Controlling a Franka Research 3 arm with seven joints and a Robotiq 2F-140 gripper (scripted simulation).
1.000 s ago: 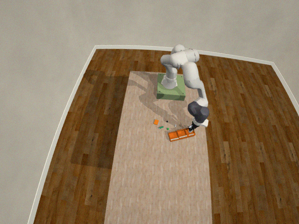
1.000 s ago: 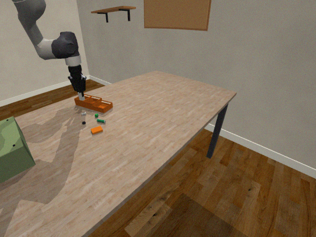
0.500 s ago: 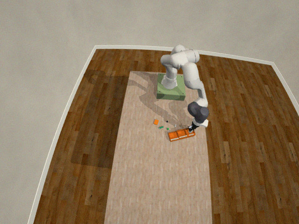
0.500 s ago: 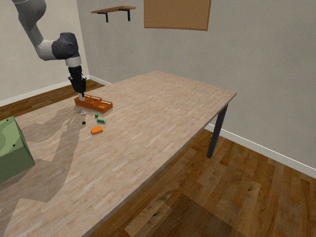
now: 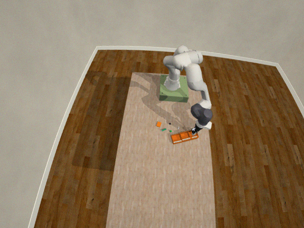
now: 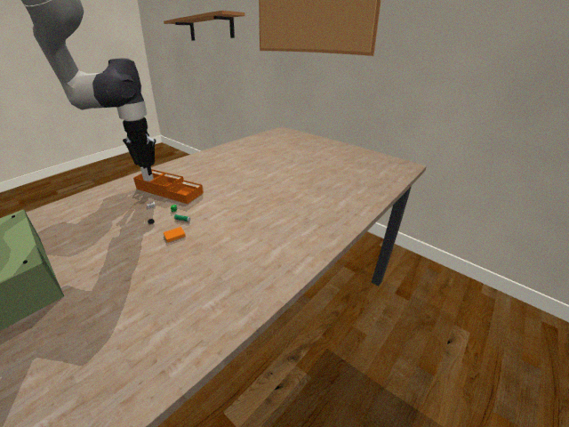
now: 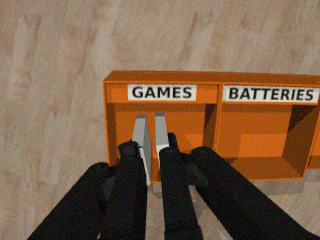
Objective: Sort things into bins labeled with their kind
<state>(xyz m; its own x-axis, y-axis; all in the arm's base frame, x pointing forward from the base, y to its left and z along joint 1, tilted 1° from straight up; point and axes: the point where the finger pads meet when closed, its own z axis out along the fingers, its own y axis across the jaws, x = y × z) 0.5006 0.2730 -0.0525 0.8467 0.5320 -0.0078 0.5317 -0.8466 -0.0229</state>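
Observation:
An orange row of bins (image 5: 184, 137) (image 6: 168, 186) stands on the table. The wrist view shows its GAMES bin (image 7: 162, 134) and BATTERIES bin (image 7: 267, 134), both empty as far as I see. My gripper (image 5: 194, 132) (image 6: 146, 174) (image 7: 152, 127) hangs just above the GAMES bin, fingers nearly together, and I see nothing between them. On the table beside the bins lie an orange flat block (image 5: 158, 124) (image 6: 174, 234), a green battery (image 5: 163, 129) (image 6: 181, 217), a smaller green piece (image 5: 170, 130) (image 6: 173, 208), a small black piece (image 5: 169, 123) (image 6: 150, 221) and a small grey piece (image 5: 178, 127) (image 6: 149, 205).
The arm's green base block (image 5: 174, 91) (image 6: 22, 270) stands at the table's far end. The bins sit close to the table's side edge, with wooden floor beyond it. A shelf and a cork board hang on the wall.

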